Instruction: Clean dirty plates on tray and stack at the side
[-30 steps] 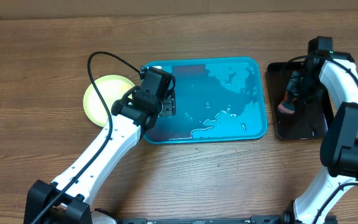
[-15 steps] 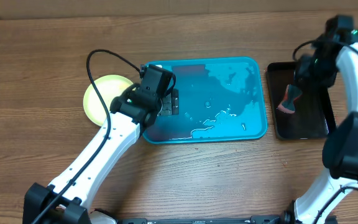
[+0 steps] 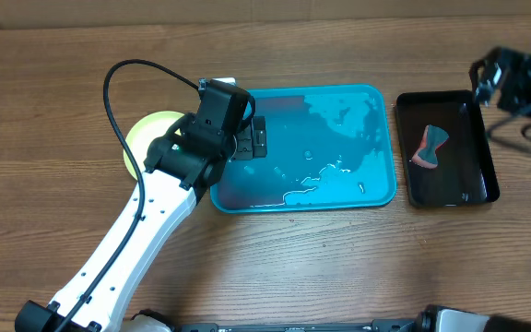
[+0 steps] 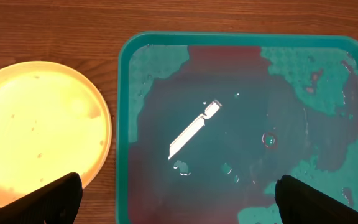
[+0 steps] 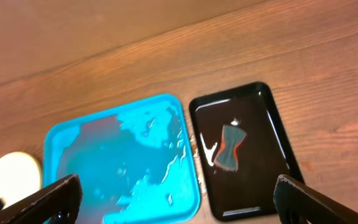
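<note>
Evidently done, left gripper (image 4: 179, 202) and right gripper (image 5: 179, 200) gape wide, empty: a plate rests beside the wet tray (image 3: 358, 111), scrubber (image 3: 429, 146) parked aside

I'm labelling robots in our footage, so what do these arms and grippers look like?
The left arm has smooth white shells, black joints and a black cable looping off its wrist. Of the right arm only a black wrist end shows, with thin cables. The left gripper and right gripper have black fingers.

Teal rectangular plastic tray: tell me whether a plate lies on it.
No, the teal tray holds only reddish water; the round pale yellow plate rests on the wooden table beside it.
</note>
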### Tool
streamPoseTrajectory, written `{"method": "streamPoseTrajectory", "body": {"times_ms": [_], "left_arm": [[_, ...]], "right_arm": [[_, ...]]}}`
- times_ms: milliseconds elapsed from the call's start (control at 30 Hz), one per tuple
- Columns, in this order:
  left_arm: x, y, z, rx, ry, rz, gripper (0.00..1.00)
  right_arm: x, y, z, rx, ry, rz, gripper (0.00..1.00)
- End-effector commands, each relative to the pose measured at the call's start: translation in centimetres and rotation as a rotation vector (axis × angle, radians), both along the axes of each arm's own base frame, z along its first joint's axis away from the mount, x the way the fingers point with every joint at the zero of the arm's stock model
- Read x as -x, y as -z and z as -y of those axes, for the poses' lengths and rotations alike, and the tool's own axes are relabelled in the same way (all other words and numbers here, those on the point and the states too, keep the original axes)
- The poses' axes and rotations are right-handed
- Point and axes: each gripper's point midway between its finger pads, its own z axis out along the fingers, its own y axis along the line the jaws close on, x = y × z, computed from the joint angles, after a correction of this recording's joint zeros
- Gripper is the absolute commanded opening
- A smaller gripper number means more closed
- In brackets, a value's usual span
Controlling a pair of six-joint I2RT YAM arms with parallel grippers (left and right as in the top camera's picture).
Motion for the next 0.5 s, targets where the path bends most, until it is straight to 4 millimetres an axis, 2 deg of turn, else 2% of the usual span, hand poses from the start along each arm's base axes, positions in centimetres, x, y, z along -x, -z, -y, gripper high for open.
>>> {"method": "streamPoseTrajectory", "body": {"times_ms": [0,133,467], "left_arm": [[0.0,-0.5,0.4,0.002,0.014,0.014,1.00],[0.0,-0.5,0.4,0.002,0.014,0.014,1.00],[0.0,-0.5,0.4,0.002,0.014,0.014,1.00]], "right_arm": [[1.5,-0.1,-0.4,-0.014,-0.003,-0.018,1.00],[3.0,0.2,-0.7,-0.019,-0.002,-0.050,1.00],[3.0,0.3,-0.7,-0.021,-0.002,-0.058,1.00]]}}
